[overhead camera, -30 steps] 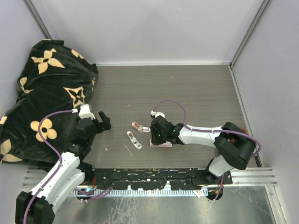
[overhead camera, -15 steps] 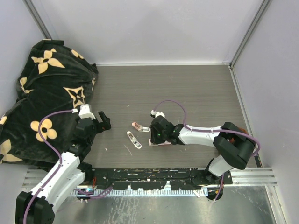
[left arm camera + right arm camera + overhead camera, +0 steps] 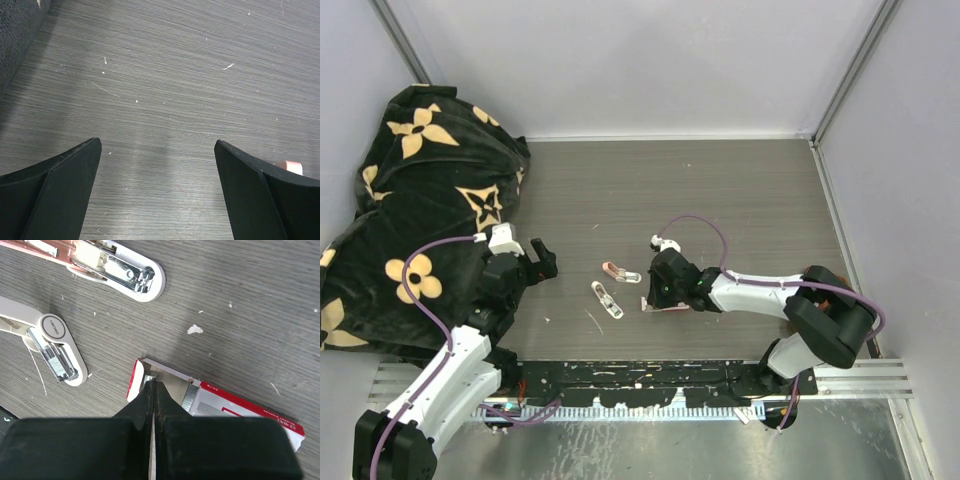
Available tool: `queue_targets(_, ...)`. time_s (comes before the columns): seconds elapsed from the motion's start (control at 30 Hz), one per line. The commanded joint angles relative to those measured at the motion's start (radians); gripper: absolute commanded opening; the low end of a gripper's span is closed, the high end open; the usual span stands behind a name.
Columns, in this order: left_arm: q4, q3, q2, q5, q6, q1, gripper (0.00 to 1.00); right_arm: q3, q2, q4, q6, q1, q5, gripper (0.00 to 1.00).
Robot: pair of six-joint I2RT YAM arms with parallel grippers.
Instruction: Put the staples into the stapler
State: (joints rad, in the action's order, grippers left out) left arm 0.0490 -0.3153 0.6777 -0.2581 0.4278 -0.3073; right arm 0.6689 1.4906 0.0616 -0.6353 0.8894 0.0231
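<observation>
The staples' flat box point(image 3: 240, 407) has a red-and-white label and lies on the table with its tan tray slid partly out. A silvery strip point(image 3: 189, 397) shows in the tray. My right gripper point(image 3: 152, 382) is shut, its tips down in the tray's open end against a small silvery bit; whether it grips that bit I cannot tell. Two small staplers, one white and one pink and white, lie open to the left, one point(image 3: 117, 270) farther and one point(image 3: 55, 347) nearer. From above, the box point(image 3: 670, 310) sits under my right gripper point(image 3: 658, 296). My left gripper point(image 3: 157, 142) hangs open over bare table, apart from everything.
A black blanket with tan flowers point(image 3: 410, 190) is heaped along the left side. Grey walls close in the wood-grain table point(image 3: 720, 190) at the back and sides. Small white scraps point(image 3: 195, 330) lie near the box.
My right gripper's jaws have closed fully at the open end of the staple box, and its wrist has shifted slightly right. The left arm has not moved.
</observation>
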Motion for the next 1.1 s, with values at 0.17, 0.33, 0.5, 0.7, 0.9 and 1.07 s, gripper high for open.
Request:
queue_targets(0.17,-0.062,-0.002,-0.007,-0.006,-0.015,0.003,0.98,-0.036,-0.119,0.003,-0.024,-0.033,0.013,0.00)
queue_targets(0.33,-0.062,-0.002,-0.007,-0.006,-0.015,0.003,0.98,-0.047,-0.139,0.019,-0.024,-0.042,0.022,0.00)
queue_targets(0.5,-0.063,-0.001,-0.008,-0.006,-0.015,0.003,0.98,-0.039,-0.120,0.008,-0.011,-0.043,-0.020,0.03)
queue_targets(0.7,-0.063,-0.002,-0.010,-0.006,-0.015,0.003,0.98,-0.029,-0.075,-0.040,-0.008,-0.044,-0.057,0.15)
queue_targets(0.9,-0.063,-0.002,-0.007,-0.006,-0.015,0.003,0.98,-0.027,-0.051,-0.061,-0.013,-0.044,-0.061,0.21)
queue_targets(1.07,-0.063,-0.002,-0.009,-0.006,-0.014,0.003,0.98,-0.028,-0.044,-0.077,-0.018,-0.044,-0.057,0.24)
